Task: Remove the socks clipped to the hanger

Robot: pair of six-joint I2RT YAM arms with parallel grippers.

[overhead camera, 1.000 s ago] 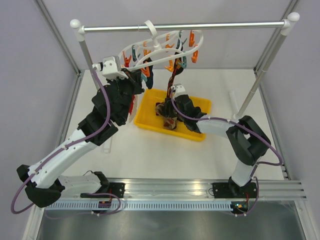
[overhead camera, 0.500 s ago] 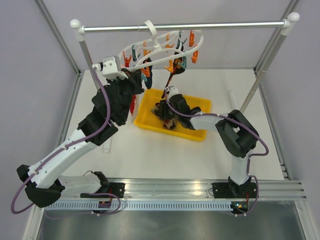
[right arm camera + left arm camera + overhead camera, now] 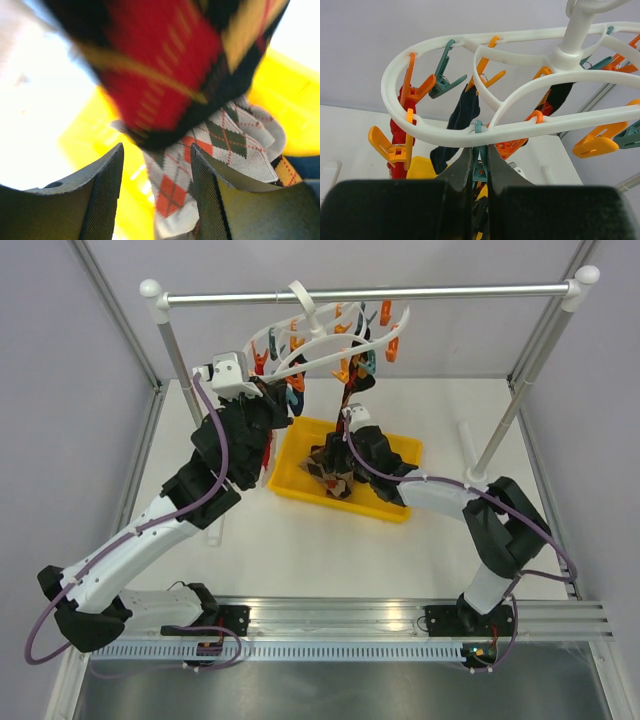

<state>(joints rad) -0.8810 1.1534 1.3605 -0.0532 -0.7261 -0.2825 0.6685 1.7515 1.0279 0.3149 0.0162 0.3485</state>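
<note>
My left tool [image 3: 480,152] is pinched shut on a teal peg [image 3: 479,172] just under the hanger [image 3: 520,131] ring. My right tool [image 3: 156,155] stands agape, gripping nothing. A red argyle sock [image 3: 160,75] dangles just above it with its long axis vertical, free end pointing down at the jaws. Beneath the tool sits the yellow tray [image 3: 295,100] (loose socks [image 3: 225,135] already inside). I judge we're mid-release: next, close on the sock and draw it down.

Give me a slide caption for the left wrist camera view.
Left tool shut on a teal peg of the white clip hanger, navy sock and red sock hanging behind.
</note>
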